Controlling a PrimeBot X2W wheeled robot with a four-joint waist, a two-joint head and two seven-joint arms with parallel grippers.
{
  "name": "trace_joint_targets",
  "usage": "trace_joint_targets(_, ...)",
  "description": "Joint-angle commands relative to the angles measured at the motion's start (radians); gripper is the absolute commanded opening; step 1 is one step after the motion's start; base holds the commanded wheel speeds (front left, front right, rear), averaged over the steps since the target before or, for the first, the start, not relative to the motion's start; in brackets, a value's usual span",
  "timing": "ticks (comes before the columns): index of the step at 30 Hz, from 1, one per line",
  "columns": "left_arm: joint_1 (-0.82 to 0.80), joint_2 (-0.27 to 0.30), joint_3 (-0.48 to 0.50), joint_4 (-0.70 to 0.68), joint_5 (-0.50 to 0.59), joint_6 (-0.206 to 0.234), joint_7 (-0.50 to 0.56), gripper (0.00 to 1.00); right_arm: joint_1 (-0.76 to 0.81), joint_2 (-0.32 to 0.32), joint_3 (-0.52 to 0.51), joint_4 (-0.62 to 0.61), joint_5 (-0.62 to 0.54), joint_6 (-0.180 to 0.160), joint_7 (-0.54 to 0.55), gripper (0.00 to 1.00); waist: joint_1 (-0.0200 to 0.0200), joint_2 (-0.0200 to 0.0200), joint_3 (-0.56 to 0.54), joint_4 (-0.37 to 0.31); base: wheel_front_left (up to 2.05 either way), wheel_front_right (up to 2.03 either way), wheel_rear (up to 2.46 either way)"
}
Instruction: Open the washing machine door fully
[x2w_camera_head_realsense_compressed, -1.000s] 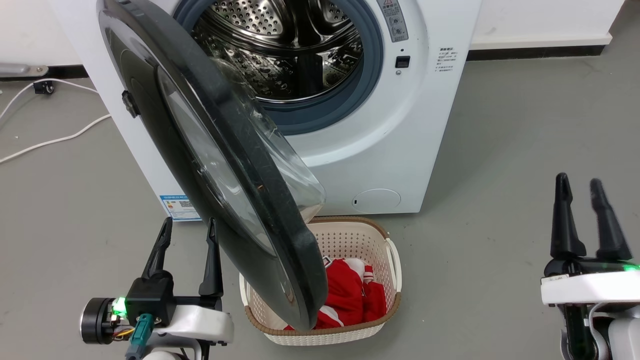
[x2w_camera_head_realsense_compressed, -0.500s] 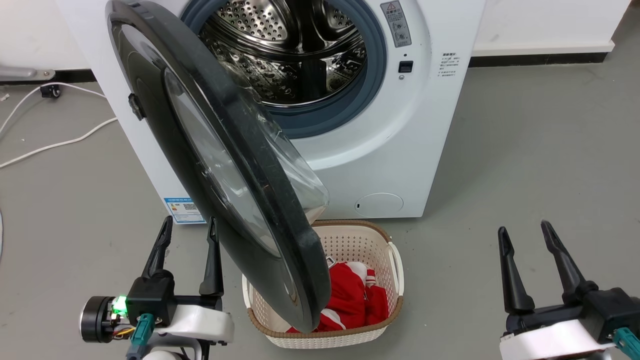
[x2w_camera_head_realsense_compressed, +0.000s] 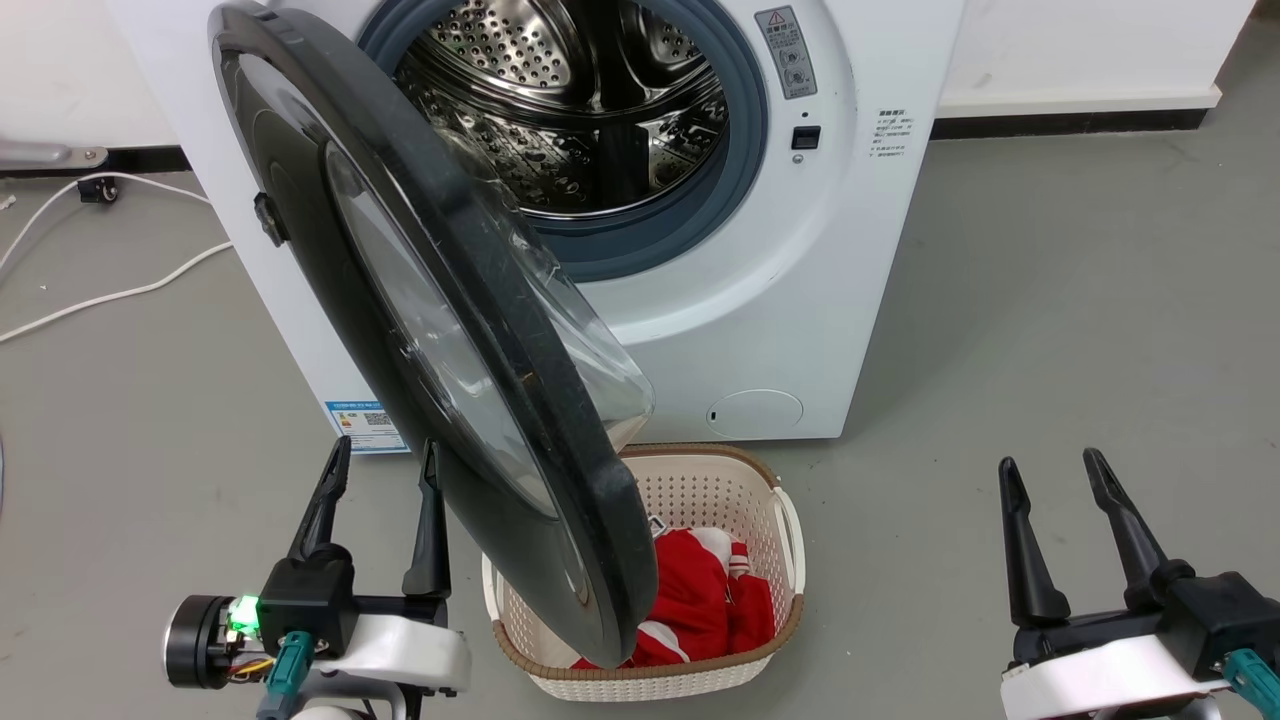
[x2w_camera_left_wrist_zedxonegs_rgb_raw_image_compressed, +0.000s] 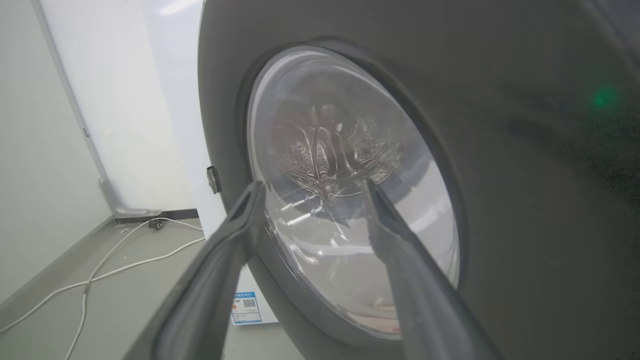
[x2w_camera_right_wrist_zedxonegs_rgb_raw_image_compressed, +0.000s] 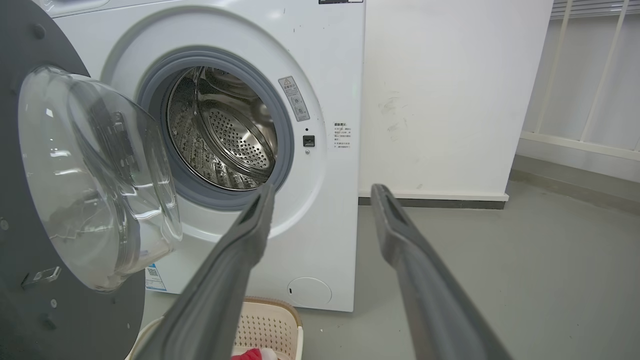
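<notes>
— What did the head view show?
— The washing machine door stood swung out, running from the upper left of the frame down to the lower centre. Its black lower rim overlapped a white laundry basket that held a red garment. Behind it the washing machine took the upper centre, with its steel drum exposed. A white cable lay on the floor at the left. The left gripper sat at the lower left just beside the door's outer face, fingers apart and empty; I couldn't tell whether it touched the door. The right gripper sat at the lower right, well apart from the door, also spread and holding nothing
— And the left wrist view?
— The door's glass window sat in the centre, and both fingers were parted in front of it. The cable trailed across the lower left
— The right wrist view?
— The glass window bulged at the left and the drum was at the upper centre. The spread fingers rose from the bottom, and the basket's rim was at the lower edge
</notes>
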Motion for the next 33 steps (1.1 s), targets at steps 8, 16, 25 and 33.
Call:
trace_joint_targets(8,0.005,0.005,-0.011,-0.025,-0.005,-0.012,-0.003,0.00,-0.006,0.004,0.000,0.000,0.007,-0.001,-0.002,1.00,0.0001,0.0000,0.000,0.002,0.00,0.00,0.00)
trace_joint_targets(16,-0.049,0.002,0.018,-0.238,-0.011,0.012,-0.003,0.00,-0.011,0.004,-0.001,0.007,0.021,-0.001,-0.002,1.00,0.0001,0.0000,0.004,0.008,0.00,0.00,0.00)
trace_joint_targets(25,-0.114,0.003,-0.046,-0.521,0.012,-0.010,-0.002,0.00,-0.012,0.004,-0.002,0.020,0.033,-0.001,-0.002,1.00,0.0001,0.0000,0.001,0.008,0.00,0.00,0.00)
trace_joint_targets(33,-0.100,-0.002,-0.262,-0.545,-0.025,-0.080,-0.002,0.00,-0.018,0.004,0.004,0.033,0.047,-0.001,-0.002,1.00,0.0001,0.0000,-0.003,0.001,0.00,0.00,0.00)
